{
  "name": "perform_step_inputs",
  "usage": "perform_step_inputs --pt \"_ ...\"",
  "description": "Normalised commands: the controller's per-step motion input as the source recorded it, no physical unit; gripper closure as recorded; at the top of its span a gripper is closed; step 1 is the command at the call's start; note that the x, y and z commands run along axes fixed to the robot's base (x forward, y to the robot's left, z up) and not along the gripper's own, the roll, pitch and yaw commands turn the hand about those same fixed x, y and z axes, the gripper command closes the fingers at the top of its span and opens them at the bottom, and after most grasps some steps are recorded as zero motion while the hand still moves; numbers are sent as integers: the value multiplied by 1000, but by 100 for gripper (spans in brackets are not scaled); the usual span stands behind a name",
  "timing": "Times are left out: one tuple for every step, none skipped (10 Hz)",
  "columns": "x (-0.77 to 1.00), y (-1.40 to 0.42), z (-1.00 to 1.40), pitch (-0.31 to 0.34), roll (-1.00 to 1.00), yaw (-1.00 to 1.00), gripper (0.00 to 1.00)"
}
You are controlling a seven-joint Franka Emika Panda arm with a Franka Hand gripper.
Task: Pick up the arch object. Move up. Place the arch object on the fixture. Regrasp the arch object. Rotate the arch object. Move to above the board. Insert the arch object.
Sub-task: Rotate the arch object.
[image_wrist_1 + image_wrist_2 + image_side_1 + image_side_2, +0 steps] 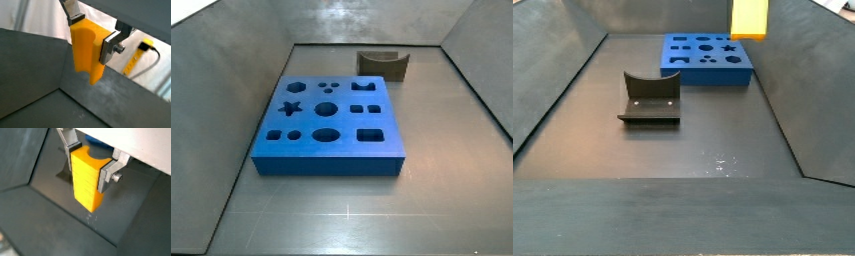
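The arch object (87, 52) is a yellow-orange block hanging on end high above the floor, its notch showing at the upper end in a wrist view (87, 178). My gripper (92, 36) (89, 164) is shut on it, one silver finger (108, 47) pressed to each side. In a side view only the arch object (750, 18) shows at the picture's edge, above the far right part of the board (707, 58); the gripper itself is out of that view. The blue board (327, 125) lies flat. The dark fixture (382, 64) (649, 97) stands empty on the floor beside it.
Sloping grey walls (553, 90) enclose the dark floor (714, 140) on all sides. A yellow cable or tool (141, 52) hangs outside the enclosure against a white background.
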Motion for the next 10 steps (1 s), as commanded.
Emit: perform_step_inputs --pt "-29 47 20 95 -949 -1000 100" --pt "-8 34 20 171 -951 -1000 100" --pt "-9 31 17 239 -945 -1000 100" --pt "-19 31 25 294 -954 -1000 100" --pt "-24 29 29 331 -962 -1000 100" --pt "-21 23 34 409 -990 -1000 100" --pt "-16 23 32 472 -1000 -967 100" --pt "-3 26 38 500 -1000 -897 100" --pt "12 27 42 517 -1000 -845 100" --pt "26 26 44 537 -927 -686 100"
